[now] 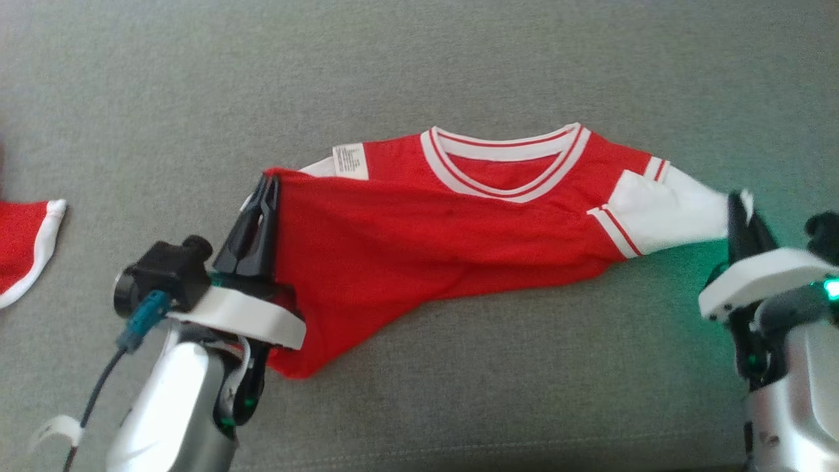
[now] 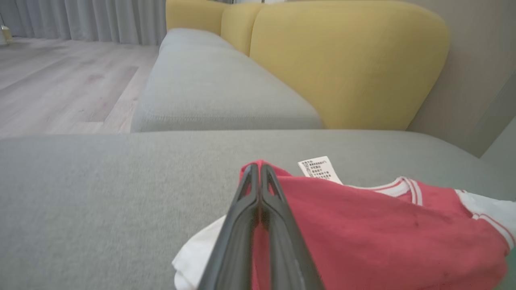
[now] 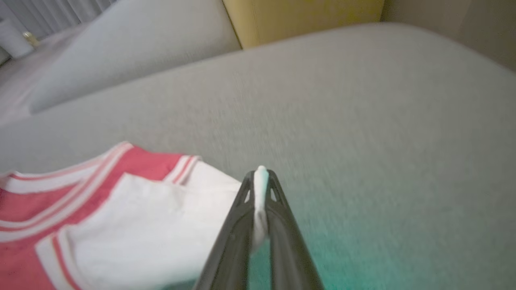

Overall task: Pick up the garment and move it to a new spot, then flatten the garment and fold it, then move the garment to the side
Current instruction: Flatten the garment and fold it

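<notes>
Grey sofa cushion [image 1: 459,65] is carrying the garment [image 1: 419,242], a red shirt with white sleeves and a striped white collar. It is lying stretched across the middle with its collar toward the far side. You are seeing the left gripper [image 1: 267,187] pinching the shirt's red left edge, its fingers closed tight on the fabric. The right gripper [image 1: 741,203] is clamping the white sleeve tip at the other end, closed on cloth likewise. A care label [image 1: 350,159] is lying face up near the left gripper. Another red-and-white cloth [image 1: 26,249] is sitting well apart at the left edge. A yellow backrest [image 2: 346,60] is rising behind.
</notes>
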Available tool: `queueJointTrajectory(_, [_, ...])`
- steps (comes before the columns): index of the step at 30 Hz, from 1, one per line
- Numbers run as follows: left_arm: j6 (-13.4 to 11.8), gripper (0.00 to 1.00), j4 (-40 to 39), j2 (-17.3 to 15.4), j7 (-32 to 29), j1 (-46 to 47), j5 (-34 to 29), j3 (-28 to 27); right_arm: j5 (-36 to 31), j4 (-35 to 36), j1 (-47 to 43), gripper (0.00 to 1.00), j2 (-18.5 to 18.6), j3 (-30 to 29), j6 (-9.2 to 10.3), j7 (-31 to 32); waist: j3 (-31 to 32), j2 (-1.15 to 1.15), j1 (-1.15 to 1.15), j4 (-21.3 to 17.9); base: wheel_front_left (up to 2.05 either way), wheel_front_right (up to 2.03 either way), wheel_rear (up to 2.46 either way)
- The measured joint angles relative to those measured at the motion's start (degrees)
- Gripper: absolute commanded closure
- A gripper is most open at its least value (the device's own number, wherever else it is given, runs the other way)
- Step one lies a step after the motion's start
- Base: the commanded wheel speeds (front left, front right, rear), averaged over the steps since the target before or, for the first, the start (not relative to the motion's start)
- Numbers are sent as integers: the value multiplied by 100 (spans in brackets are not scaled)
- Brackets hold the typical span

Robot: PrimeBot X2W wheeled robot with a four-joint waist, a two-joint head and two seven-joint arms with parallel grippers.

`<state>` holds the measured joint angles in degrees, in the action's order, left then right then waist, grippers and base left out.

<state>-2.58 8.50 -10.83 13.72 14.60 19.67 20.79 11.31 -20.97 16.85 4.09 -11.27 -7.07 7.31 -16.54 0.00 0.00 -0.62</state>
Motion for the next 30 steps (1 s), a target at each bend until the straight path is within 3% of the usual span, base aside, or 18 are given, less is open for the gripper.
queueJointTrajectory(9, [-79,100,-866,-174,51,140,-163,-246,168,2015,26,100,274,512,0,-208,300,0,0,-159,0,0,0])
queueJointTrajectory(12, [-100,100,-1032,-203,52,304,-218,-319,180,2392,80,100,359,563,0,-168,369,0,0,-166,0,0,0])
queueJointTrajectory(19, [-143,100,-1552,-352,21,1072,-307,-492,180,3533,943,100,666,590,0,220,659,0,0,-149,0,0,0])
queueJointTrajectory(30, [-137,100,-1904,-389,-363,2153,-342,-611,258,3942,2134,100,948,613,0,916,1028,0,0,-115,0,0,0])
